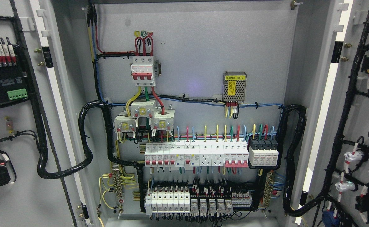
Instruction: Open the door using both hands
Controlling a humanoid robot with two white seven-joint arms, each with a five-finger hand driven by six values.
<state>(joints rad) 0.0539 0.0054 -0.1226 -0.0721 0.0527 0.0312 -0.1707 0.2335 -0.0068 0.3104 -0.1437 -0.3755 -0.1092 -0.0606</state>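
Fingers of both my hands are out of view, so I cannot tell their state; left door [20, 126] and right door [360, 119] stand wide open, needing no further swing.

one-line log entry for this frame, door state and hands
left door: open | right door: open | cabinet panel: breakers and wiring exposed | hands: not in view
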